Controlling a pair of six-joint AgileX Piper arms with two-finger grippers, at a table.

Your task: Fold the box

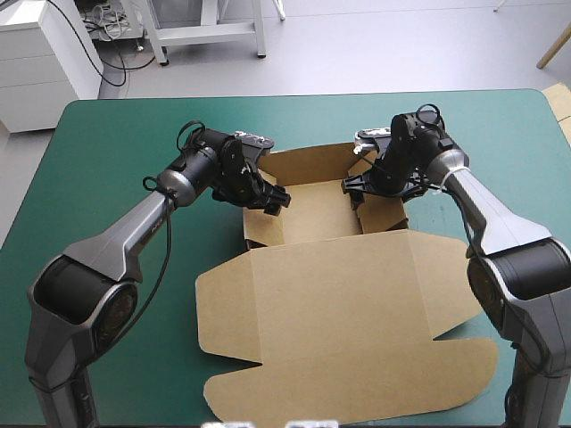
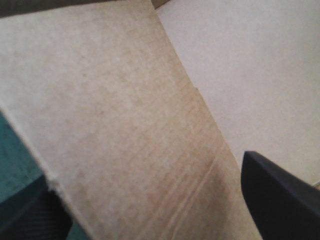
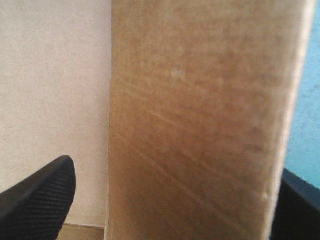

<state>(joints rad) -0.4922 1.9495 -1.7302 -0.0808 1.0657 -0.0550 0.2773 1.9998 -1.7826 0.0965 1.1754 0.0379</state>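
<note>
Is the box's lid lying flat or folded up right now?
Flat: the lid lies spread on the teal-green cover, while the walls behind it stand raised.

A robotics lab, left arm point(image 1: 125, 236) and right arm point(image 1: 500, 232) stood at a teal-green table point(image 1: 107, 143), white cabinet point(image 1: 40, 62) beyond it, loose cables point(image 1: 107, 25) trailed over the grey floor point(image 1: 384, 45).

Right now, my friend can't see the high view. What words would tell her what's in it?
A brown box lies half-folded on a teal-green table: a small tray with raised walls at the far end, the lid flat toward the near edge. The left gripper is at the tray's left wall, the right gripper at its right wall.
</note>
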